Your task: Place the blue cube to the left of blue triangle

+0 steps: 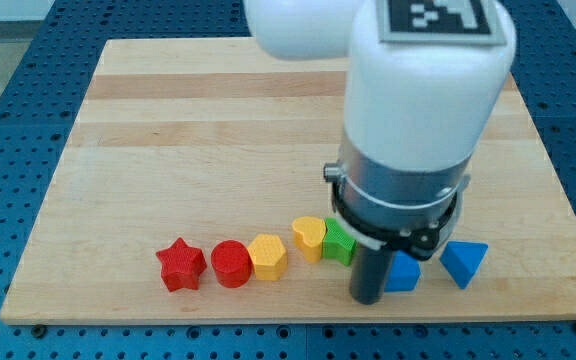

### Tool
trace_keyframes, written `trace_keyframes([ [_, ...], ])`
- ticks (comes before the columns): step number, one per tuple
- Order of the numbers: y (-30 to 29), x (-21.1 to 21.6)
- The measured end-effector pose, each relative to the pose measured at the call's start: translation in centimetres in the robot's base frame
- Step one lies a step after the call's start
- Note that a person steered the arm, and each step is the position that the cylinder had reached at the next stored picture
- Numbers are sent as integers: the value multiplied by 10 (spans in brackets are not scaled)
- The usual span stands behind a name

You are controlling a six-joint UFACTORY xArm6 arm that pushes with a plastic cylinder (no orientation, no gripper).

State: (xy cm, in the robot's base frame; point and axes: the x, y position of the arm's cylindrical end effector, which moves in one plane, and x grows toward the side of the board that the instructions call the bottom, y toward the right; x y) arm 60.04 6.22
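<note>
The blue cube [404,273] lies near the board's bottom edge, partly hidden behind my rod. The blue triangle [464,263] lies just to its right, a small gap between them. My tip [369,298] is down on the board, touching or nearly touching the blue cube's left side. The big white arm body hides the board above these blocks.
A row of blocks runs along the bottom: red star [181,265], red cylinder [232,264], yellow hexagon [268,257], yellow heart-like block [309,238], green block [339,243] partly under the arm. The wooden board [168,130] has its bottom edge close below the blocks.
</note>
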Motion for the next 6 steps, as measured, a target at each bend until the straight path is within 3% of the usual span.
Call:
trace_keyframes([
  [6,41,-8],
])
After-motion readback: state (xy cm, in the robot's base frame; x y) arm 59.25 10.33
